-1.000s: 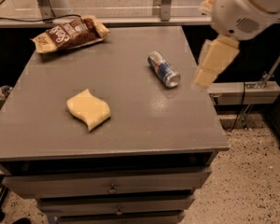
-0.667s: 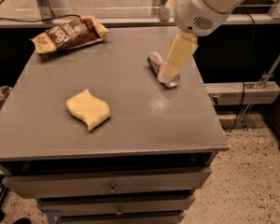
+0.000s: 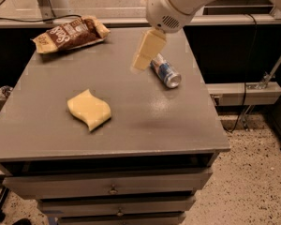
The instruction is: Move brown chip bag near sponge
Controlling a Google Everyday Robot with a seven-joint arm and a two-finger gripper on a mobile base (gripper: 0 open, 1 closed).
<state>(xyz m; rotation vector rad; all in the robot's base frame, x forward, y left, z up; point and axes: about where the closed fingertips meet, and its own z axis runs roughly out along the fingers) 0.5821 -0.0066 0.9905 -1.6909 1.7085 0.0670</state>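
The brown chip bag [image 3: 70, 34] lies flat at the far left corner of the grey table [image 3: 145, 121]. The pale yellow sponge [image 3: 89, 109] with wavy edges lies near the front left of the table, well apart from the bag. My gripper [image 3: 140, 62] hangs from the white arm [image 3: 178, 3] above the middle of the table, just left of the can. It holds nothing and is to the right of the bag and well beyond the sponge.
A silver-blue can [image 3: 166, 71] lies on its side right of the gripper. The table has drawers [image 3: 112, 189] in front. A rail and window run behind the table. A speckled floor lies to the right.
The arm has swung left across the table, from beyond the right edge, past the can, to over the table's middle. The bag, sponge and can have not moved.
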